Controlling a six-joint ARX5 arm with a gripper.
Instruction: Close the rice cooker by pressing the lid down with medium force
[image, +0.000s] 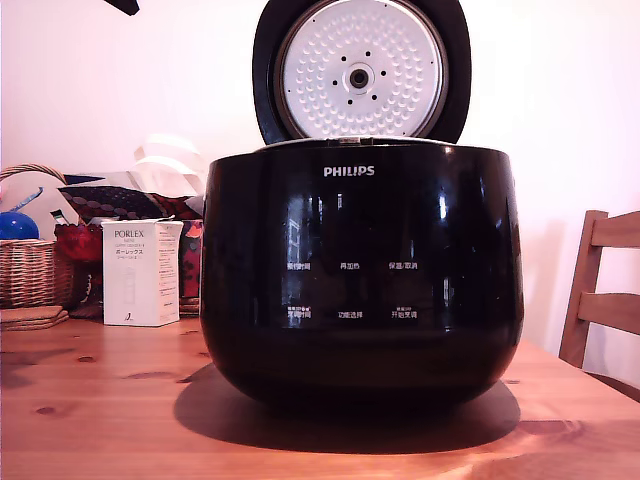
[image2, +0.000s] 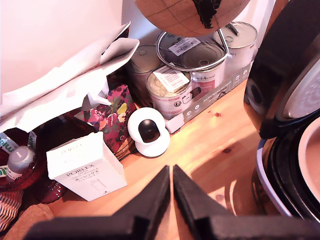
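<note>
The glossy black rice cooker (image: 360, 280) stands mid-table with white PHILIPS lettering on its front. Its lid (image: 360, 70) is swung up and stands nearly upright at the back, the dimpled silvery inner plate facing the exterior camera. In the wrist view the rice cooker (image2: 287, 165) and the raised lid (image2: 292, 65) fill one side. My gripper (image2: 172, 170) is shut with nothing between its black fingers, held above the table beside the cooker and apart from it. A small black piece at the exterior view's top left (image: 124, 5) may be part of the arm.
A white PORLEX box (image: 140, 272) and a wicker basket (image: 30, 270) sit at the exterior view's left. A wooden chair (image: 605, 290) stands at its right. The wrist view shows several tins (image2: 172, 87), a small white round device (image2: 147, 131) and crumpled paper (image2: 65, 85) by the wall.
</note>
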